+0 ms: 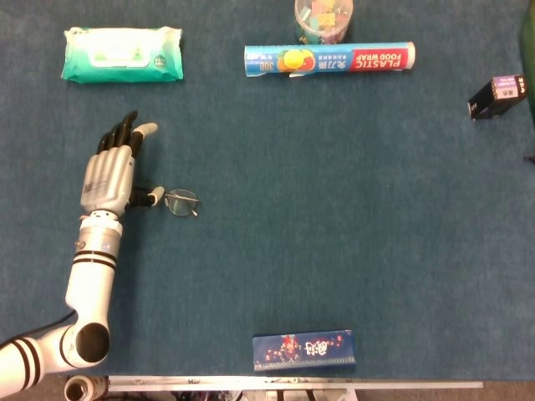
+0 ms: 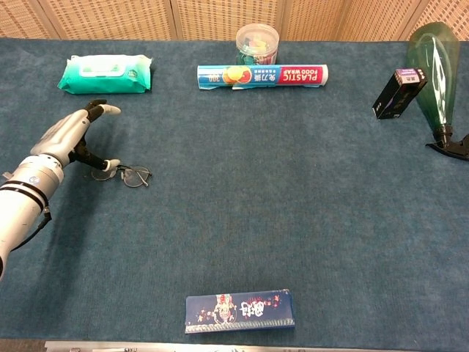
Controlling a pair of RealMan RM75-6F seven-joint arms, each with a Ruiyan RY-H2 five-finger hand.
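Left hand (image 1: 111, 173) lies low over the blue cloth of the table (image 1: 334, 209), at the left of the scene, fingers stretched out toward the far edge and thumb stuck out to the right. That thumb tip sits over the left lens of a pair of wire-rimmed glasses (image 1: 180, 202); whether it actually touches the frame I cannot tell in either view. Nothing sits between thumb and fingers, so the hand is spread and holds nothing. In the chest view the same hand (image 2: 72, 138) arches over the cloth, with the glasses (image 2: 132, 176) partly under its thumb, lying flat.

By my reading, the step in hand is the approach to a grasp of the glasses, with the pinch not yet made. Next the hand would need to shift right, so the fingers come over the frame, then close thumb against fingertip on the thin wire; the frame lies flat and offers little to catch.

Just beyond the fingertips lies a green pack of wet wipes (image 1: 122, 53) and, farther off, a roll of plastic food wrap (image 1: 329, 59); the right hand shows in neither view.
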